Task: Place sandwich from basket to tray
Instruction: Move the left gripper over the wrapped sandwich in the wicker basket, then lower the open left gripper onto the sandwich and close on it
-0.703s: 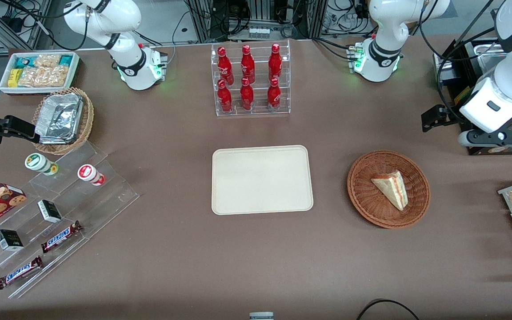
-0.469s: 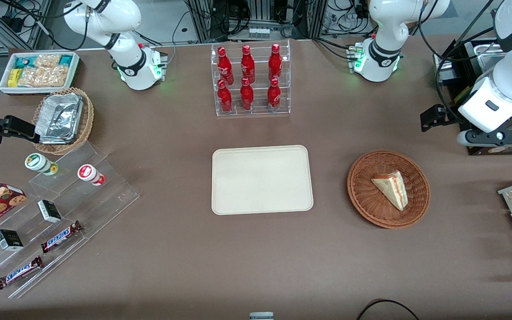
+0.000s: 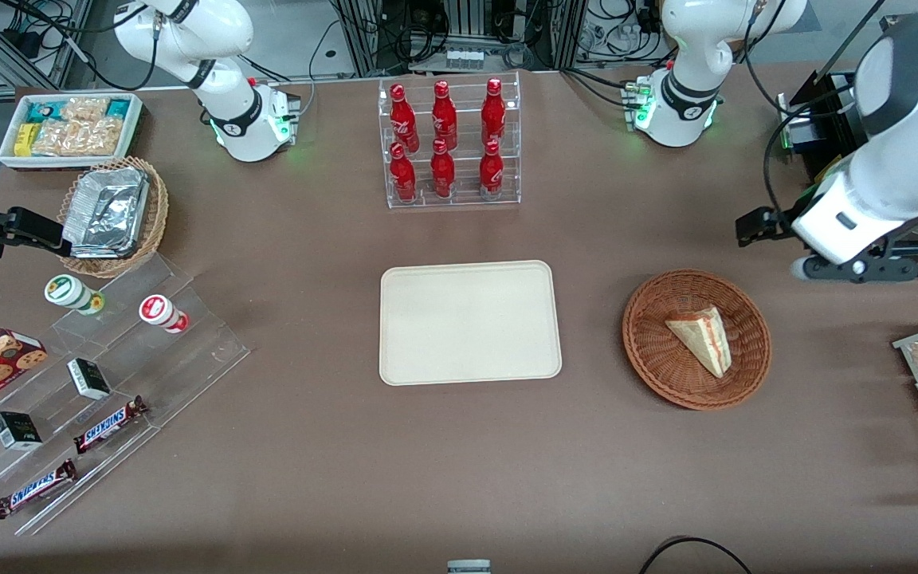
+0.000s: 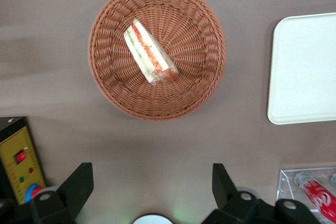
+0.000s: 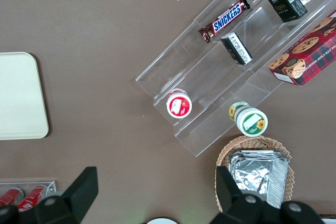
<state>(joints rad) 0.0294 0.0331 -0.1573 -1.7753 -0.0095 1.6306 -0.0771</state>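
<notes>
One wedge: your sandwich point(image 3: 700, 340) lies in the reddish-brown basket point(image 3: 650, 351), filling edge turned toward the working arm's end of the desk point(image 3: 331, 478).
Tray: the cream tray point(image 3: 470, 322) sits flat and bare beside the basket, toward the parked arm's end, apart from it.
Tool: you can see the tool point(image 4: 152, 184) hanging above the desk with its two black fingers point(image 4: 79, 184) spread wide and nothing between them; the basket shows ahead of the fingertips.
Change: your left arm has swung closer to the basket since the earlier front views; sandwich, basket and tray have not shifted.
Writing: you can read SNICKERS on two bars point(image 3: 108, 425) on the clear stepped stand.
</notes>
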